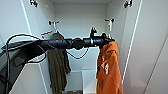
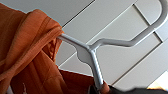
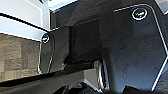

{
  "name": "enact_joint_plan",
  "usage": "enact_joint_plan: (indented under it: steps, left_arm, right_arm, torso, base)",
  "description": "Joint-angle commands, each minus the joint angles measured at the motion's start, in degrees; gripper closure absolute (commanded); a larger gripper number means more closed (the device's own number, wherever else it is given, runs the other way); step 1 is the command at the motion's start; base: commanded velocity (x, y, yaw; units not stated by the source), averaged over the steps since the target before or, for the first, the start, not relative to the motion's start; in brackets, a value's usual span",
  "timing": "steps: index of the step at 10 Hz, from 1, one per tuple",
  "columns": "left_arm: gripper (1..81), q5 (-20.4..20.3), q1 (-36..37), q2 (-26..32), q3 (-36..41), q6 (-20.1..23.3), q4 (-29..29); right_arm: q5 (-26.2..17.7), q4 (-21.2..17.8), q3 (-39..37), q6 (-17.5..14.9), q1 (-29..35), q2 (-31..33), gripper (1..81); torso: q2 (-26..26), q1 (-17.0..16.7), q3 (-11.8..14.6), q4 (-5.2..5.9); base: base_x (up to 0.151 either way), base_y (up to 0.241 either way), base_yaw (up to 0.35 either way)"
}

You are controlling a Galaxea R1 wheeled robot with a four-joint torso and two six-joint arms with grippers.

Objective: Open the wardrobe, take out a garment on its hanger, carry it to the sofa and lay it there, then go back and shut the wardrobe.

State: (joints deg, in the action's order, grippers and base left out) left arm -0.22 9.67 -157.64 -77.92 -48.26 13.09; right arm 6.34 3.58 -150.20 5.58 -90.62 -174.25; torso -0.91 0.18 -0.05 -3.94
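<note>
The wardrobe [image 1: 80, 17] stands open in front of me, its white doors [image 1: 150, 50] swung out to both sides. My left arm reaches in from the left, and my left gripper [image 1: 108, 40] is at the top of the orange garment [image 1: 108, 67], which hangs straight down from it at the right of the interior. In the left wrist view the garment [image 2: 27, 50] drapes over a white hanger [image 2: 92, 53]. The hanger's hook curves free in the air and its stem runs down into my left gripper [image 2: 100, 88], shut on it.
A dark olive-green jacket [image 1: 58, 65] hangs at the left inside the wardrobe, just behind my arm. Black rail brackets [image 1: 110, 21] sit on the side walls. A white box-like shelf [image 1: 88, 80] stands at the bottom. Brown flooring [image 3: 15, 57] appears in the right wrist view.
</note>
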Motion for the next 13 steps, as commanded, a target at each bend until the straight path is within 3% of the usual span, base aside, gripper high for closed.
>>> enact_joint_plan:
  steps: [1,13]
  left_arm:
    - [81.1,-6.9,11.03,0.48,0.22,1.15,-2.02]
    - [81.1,-8.48,7.17,5.12,6.02,1.5,-2.11]
  right_arm:
    - [-2.82,-0.07,0.53,-0.31,2.51,-0.42,1.0]
    - [-2.91,-0.06,0.53,-0.31,2.69,-0.42,1.0]
  torso:
    - [0.0,0.0,0.0,0.0]
    - [0.0,-0.09,0.0,0.0]
  base:
    - [-0.132,0.0,0.0]
    - [-0.132,0.0,0.0]
